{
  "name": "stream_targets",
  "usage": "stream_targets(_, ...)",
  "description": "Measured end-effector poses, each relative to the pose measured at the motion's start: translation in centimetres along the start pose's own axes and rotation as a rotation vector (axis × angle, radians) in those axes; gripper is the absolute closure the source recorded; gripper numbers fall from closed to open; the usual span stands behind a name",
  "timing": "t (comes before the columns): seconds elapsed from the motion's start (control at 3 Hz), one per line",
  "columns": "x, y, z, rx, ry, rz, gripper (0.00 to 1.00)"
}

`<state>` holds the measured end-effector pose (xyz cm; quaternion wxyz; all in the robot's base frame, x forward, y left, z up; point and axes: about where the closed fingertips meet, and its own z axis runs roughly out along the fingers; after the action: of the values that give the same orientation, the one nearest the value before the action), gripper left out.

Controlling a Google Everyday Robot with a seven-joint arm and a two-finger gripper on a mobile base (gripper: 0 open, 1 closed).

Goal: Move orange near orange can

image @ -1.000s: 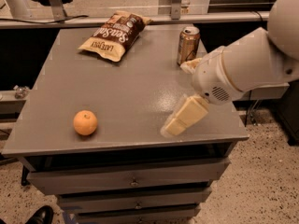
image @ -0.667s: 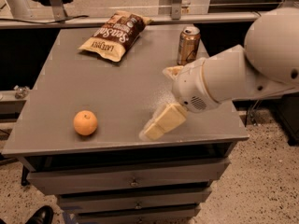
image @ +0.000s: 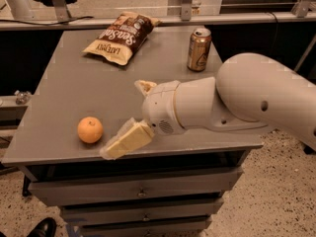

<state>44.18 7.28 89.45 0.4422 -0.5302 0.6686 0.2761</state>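
Observation:
The orange [image: 90, 130] lies on the grey table [image: 74, 83] near its front left edge. The orange can [image: 199, 49] stands upright at the back right of the table. My gripper [image: 122, 119] hangs low over the table just right of the orange, open and empty. One pale finger [image: 127, 141] reaches toward the front edge close to the orange, the other finger [image: 144, 87] sits farther back. The white arm comes in from the right.
A brown-and-cream chip bag [image: 120, 37] lies at the back of the table, left of the can. Drawers [image: 140, 194] sit under the table top. A metal rail [image: 158, 21] runs behind the table.
The arm and gripper have moved left across the table toward the orange. The orange, can and chip bag have not moved.

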Motion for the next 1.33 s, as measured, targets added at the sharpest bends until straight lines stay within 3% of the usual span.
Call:
stream_targets(0.33,-0.2,0.2,0.3,0.004,-0.007,-0.009,0.00)
stream_targets(1.33,0.9,1.6,7.0,-0.027,-0.077,-0.015,0.00)
